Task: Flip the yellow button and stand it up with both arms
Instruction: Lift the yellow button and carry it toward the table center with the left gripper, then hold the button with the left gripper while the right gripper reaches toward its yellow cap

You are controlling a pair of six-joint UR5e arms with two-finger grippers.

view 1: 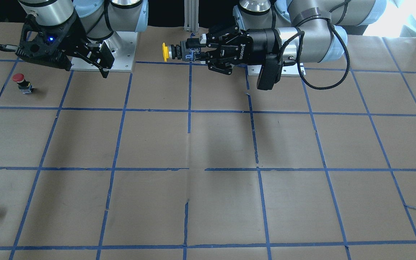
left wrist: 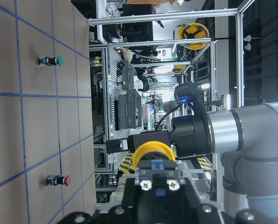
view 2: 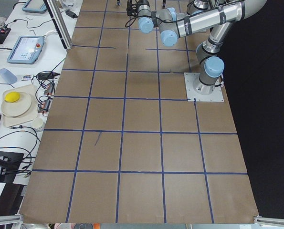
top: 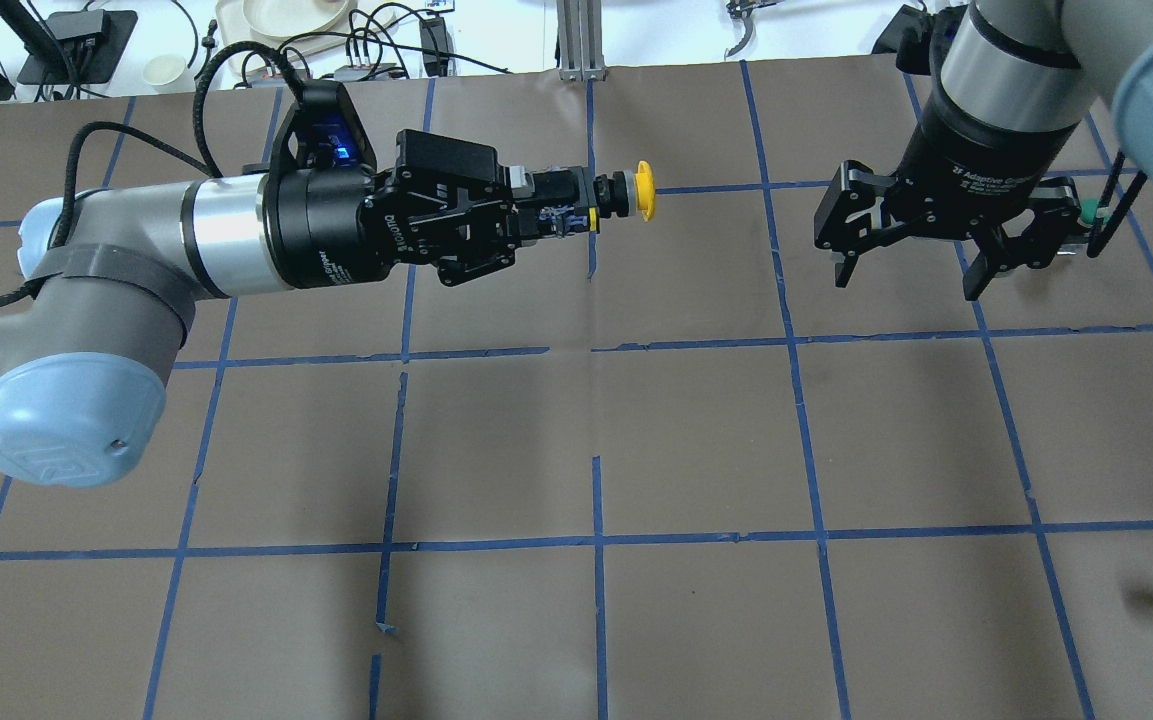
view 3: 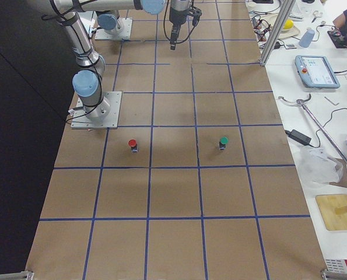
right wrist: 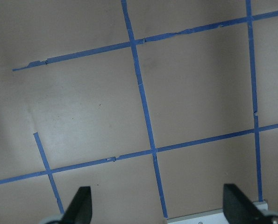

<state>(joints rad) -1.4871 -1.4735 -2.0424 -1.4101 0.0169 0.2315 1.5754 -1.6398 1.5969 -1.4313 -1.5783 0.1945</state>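
Overhead exterior: one yellow button (top: 643,190)

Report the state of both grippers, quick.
Left gripper: closed on the yellow button.
Right gripper: open, holding nothing.

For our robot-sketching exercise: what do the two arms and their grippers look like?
The left arm and right arm are silver-grey tubes with light blue joint caps. The left gripper and right gripper are black, two-fingered, with white lettering. A black braided cable runs along the left arm.
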